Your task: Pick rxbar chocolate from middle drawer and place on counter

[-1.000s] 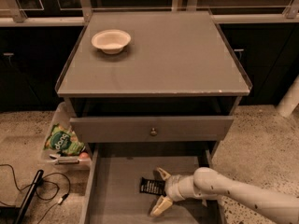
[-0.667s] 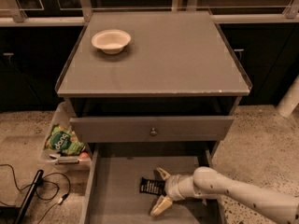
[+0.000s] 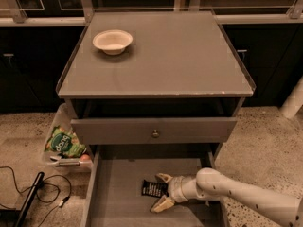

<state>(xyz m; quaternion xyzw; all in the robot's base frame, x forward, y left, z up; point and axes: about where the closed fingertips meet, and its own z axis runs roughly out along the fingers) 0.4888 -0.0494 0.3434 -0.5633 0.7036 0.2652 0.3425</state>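
I've got the hand [image 3: 161, 191] low in the open drawer [image 3: 118, 200], fingers [image 3: 164, 177] spread around the right end of the bar [image 3: 152, 188]; can't tell if touching. Bar lies flat on the drawer floor. Bowl [image 3: 112, 41] on bench [image 3: 180, 56], back left.

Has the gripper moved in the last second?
Only its fingers. The gripper is closing beside the rxbar chocolate, at the same spot over the middle drawer floor.

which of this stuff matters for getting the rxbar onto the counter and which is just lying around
For the job:
rxbar
middle drawer, pulled out
counter
gripper, closing at the rxbar, inside the middle drawer

Lying about:
bowl on the counter
green bag on the floor side
knob drawer
cables
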